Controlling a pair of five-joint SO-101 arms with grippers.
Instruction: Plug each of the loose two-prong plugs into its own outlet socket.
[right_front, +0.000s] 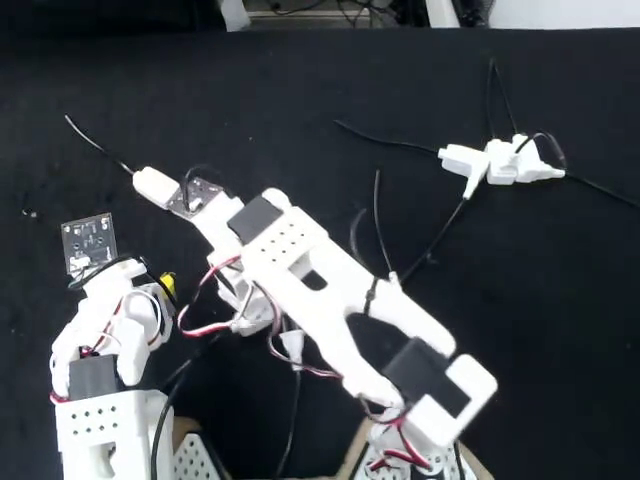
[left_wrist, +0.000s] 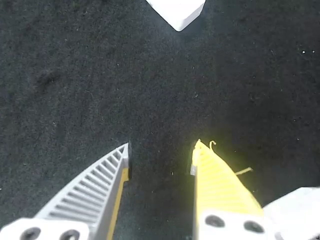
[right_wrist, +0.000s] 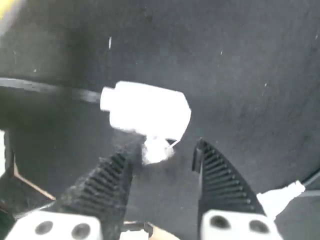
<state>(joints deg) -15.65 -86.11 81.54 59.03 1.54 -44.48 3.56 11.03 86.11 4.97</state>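
One white two-prong plug (right_wrist: 145, 107) on a black cord (right_wrist: 50, 89) lies unplugged on the black tabletop (right_front: 320, 90), just ahead of the spread right hand (right_wrist: 164, 147), well apart from the white outlet block (right_front: 500, 160); left hand (left_wrist: 161, 146) spread, empty.

Matt blk cloth table (right_front: 300, 90), smooth plastic plug (right_wrist: 146, 107)

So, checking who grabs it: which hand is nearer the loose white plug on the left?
Right. The right hand is open, right at the plug; the left hand hangs well back from it.
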